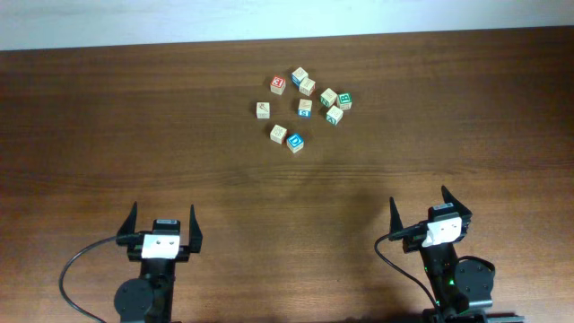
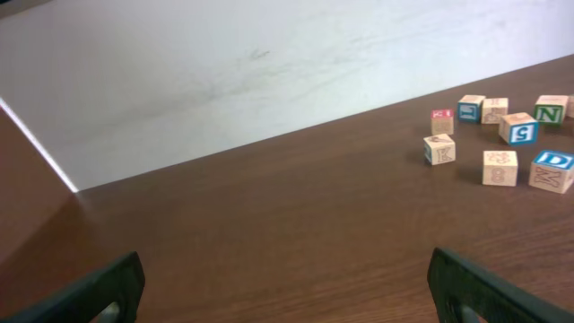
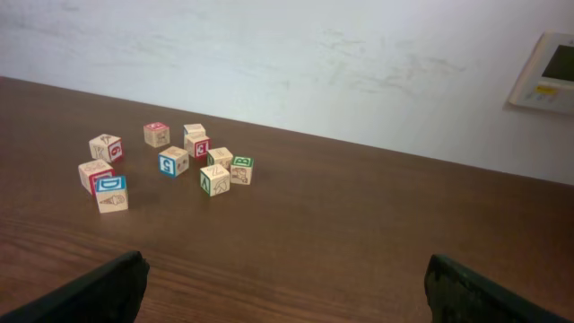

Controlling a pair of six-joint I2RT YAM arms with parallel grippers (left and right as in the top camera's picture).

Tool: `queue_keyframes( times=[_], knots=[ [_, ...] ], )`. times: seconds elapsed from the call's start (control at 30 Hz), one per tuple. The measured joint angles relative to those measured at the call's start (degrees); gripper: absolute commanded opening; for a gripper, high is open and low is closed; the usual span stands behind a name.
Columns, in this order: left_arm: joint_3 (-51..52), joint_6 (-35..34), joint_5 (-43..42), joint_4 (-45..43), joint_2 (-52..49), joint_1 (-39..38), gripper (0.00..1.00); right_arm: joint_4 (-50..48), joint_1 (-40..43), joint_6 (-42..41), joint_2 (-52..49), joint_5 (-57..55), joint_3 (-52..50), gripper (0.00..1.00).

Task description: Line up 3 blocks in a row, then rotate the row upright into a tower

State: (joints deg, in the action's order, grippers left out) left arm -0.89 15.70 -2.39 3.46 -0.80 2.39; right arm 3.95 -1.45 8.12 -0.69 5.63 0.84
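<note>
Left pincer (image 1: 162,213), right pincer (image 1: 419,199): both gaped wide, empty, raised over near side of surface (image 1: 108,117). Tan-topped block (image 1: 278,134) sat just beside blue D block (image 1: 295,143); blue 5 block (image 1: 305,109) near, all well apart from pincers.

The bare wood of the table (image 1: 134,135) is lying open between both grippers and the cube cluster (image 1: 305,106), and nothing is standing in either approach lane. The cluster is sitting at 1 o'clock from the left gripper (image 1: 163,206) and at 11 o'clock from the right gripper (image 1: 418,194).

The tan-topped cube (image 1: 278,134) and the blue D cube (image 1: 295,142) are forming the near edge, just beside each other and possibly touching. Three green-faced cubes (image 1: 334,115) are crowding the cluster's 3 o'clock side. The lone cube (image 1: 262,109) at 9 o'clock is standing apart from the others. The wall (image 1: 269,18) is bounding the table at 12 o'clock.
</note>
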Motion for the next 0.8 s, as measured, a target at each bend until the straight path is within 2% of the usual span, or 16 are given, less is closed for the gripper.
queue_keyframes(
  times=[0.5, 0.8],
  knots=[
    [-0.9, 0.15, -9.05, -0.04, -0.52, 0.0, 0.99, -0.04, 0.0, 0.02, 0.0, 0.0, 3.02, 0.98],
    [-6.27, 0.22, -10.34, -0.04, -7.61, 0.0, 0.99, -0.07, 0.0, 0.02, -3.41, 0.02, 8.55, 0.98]
  ],
)
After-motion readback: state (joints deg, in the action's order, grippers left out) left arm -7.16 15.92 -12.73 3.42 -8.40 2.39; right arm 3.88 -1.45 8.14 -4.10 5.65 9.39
